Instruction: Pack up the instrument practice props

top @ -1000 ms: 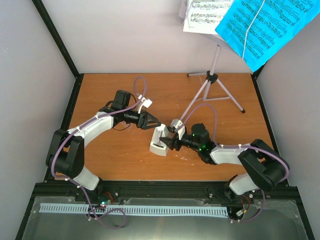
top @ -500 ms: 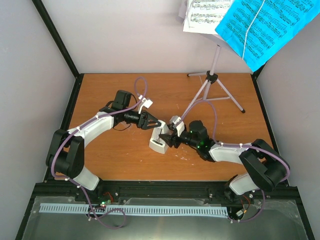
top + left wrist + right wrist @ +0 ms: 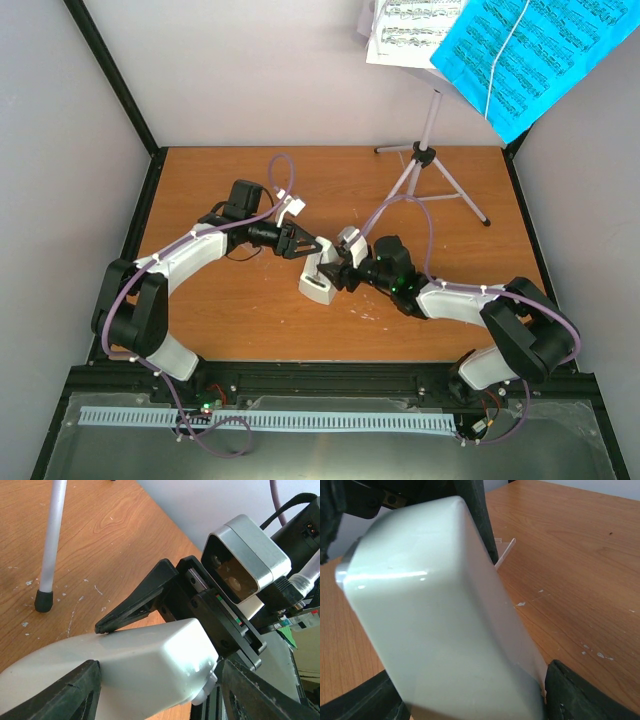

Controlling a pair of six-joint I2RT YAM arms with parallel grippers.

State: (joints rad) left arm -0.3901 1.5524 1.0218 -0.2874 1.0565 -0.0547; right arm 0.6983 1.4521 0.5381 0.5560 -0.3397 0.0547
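The white metronome [image 3: 318,277] sits tilted at the table's middle, caught between both grippers. My right gripper [image 3: 339,274] comes in from the right and is shut on it. The white body fills the right wrist view [image 3: 440,620] between my fingers [image 3: 585,692]. My left gripper [image 3: 314,247] comes in from the upper left, open, its jaws straddling the metronome's narrow end [image 3: 150,670]. One right finger lies along the metronome's upper face in the left wrist view. The lilac tripod music stand [image 3: 425,160] stands at the back right, holding white pages [image 3: 410,30] and a blue page [image 3: 530,60].
A stand leg with a black foot [image 3: 44,600] stands on the wood just beyond the metronome. A thin clear piece [image 3: 504,554] shows behind the metronome. Grey walls enclose the table on three sides. A black rail [image 3: 330,380] runs along the near edge.
My right gripper has moved slightly back with the metronome, which was already near the left gripper's jaws. The left arm has barely moved.
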